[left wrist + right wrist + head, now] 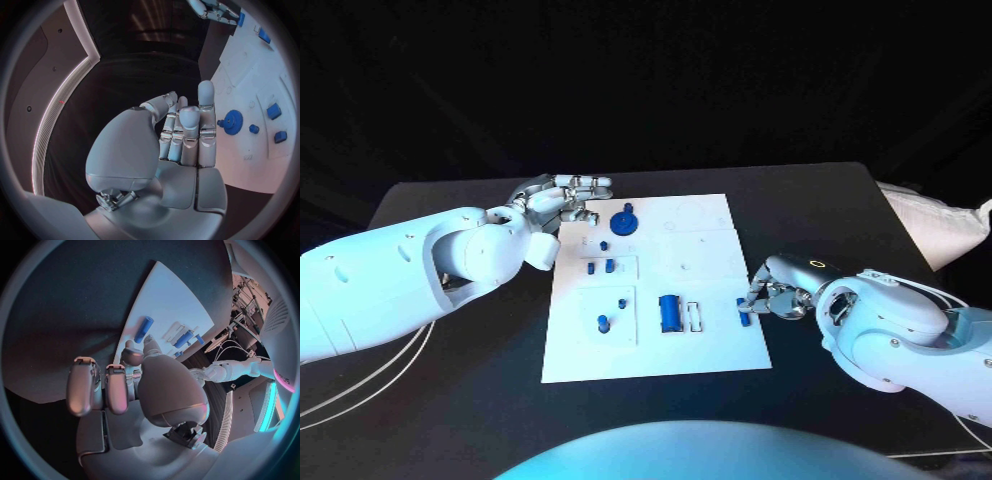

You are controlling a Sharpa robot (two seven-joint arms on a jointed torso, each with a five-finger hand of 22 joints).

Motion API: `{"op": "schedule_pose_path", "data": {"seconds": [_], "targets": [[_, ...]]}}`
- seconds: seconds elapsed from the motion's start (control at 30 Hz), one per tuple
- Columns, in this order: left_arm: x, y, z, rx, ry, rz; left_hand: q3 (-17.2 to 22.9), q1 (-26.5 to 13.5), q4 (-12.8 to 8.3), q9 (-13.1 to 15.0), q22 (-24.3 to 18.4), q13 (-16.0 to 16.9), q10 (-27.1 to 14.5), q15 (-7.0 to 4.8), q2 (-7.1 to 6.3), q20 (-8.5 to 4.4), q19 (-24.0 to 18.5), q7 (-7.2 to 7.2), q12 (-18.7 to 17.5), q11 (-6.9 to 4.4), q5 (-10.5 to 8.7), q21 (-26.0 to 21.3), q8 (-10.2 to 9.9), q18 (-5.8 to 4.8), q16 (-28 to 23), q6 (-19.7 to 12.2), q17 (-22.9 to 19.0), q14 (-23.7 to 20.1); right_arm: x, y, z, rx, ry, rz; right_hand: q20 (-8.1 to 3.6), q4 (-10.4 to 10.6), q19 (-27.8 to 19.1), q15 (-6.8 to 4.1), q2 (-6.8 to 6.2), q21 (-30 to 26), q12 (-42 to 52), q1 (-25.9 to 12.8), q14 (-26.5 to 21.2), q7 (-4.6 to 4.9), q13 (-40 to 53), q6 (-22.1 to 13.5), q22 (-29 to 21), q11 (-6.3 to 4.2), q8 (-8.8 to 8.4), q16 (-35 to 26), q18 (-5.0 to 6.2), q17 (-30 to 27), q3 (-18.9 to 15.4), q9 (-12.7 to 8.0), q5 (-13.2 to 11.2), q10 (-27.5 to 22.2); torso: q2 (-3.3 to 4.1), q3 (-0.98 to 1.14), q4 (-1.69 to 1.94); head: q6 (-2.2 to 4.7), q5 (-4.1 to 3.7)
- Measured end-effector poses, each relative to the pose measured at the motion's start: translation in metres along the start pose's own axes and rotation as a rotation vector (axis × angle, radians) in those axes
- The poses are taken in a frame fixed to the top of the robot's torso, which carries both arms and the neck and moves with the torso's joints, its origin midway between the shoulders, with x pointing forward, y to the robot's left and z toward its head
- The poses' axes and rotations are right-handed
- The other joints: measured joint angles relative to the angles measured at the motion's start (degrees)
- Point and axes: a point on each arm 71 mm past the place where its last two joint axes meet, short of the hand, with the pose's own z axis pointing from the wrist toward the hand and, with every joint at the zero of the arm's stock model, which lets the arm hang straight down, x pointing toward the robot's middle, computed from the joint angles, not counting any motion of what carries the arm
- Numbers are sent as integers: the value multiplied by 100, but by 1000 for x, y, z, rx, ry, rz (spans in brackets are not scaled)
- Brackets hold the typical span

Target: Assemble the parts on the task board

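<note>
Right hand [776, 292] sits at the right edge of the task board [711, 350], fingers curled in around a small blue part [743, 311] at that edge. It looks pinched, but contact is partly hidden. Left hand [560, 203] hovers at the board's far-left corner, fingers together and straight, holding nothing, just beside the blue gear [625, 221]. Other blue parts lie mid-board, including a long blue cylinder [669, 313]. Step in hand, probably: picking the edge part. Next move calls for a firm lift, then aligning it over its slot.
</note>
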Motion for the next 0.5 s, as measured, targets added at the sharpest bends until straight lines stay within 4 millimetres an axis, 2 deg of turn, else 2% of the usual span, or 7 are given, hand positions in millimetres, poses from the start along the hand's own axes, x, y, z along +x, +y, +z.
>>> {"op": "schedule_pose_path", "data": {"seconds": [0.23,0.5], "targets": [[0,1,0,-1,0,0,0,0,0,0,0,5,0,1,0,0,0,0,0,0,0,0,0,1,0,0,0,0,4,4,4,-7,21,-32,0,23,0,0,-33,0,-36,-28,0,12,-7,12,-5,0,-21,-1,0,0,-23,4,-55,0,5,-2,6,-15,9],[-1,1,-1,-2,-1,0,0,-23,0,0,-5,4,0,1,23,0,0,0,0,0,0,-24,25,0,0,0,-9,1,4,10,8,-29,21,-98,0,-35,0,0,-234,0,-71,174,0,2,-12,40,-7,1,-53,-1,0,-1,35,32,-314,1,5,-3,-1,-43,25]]}}
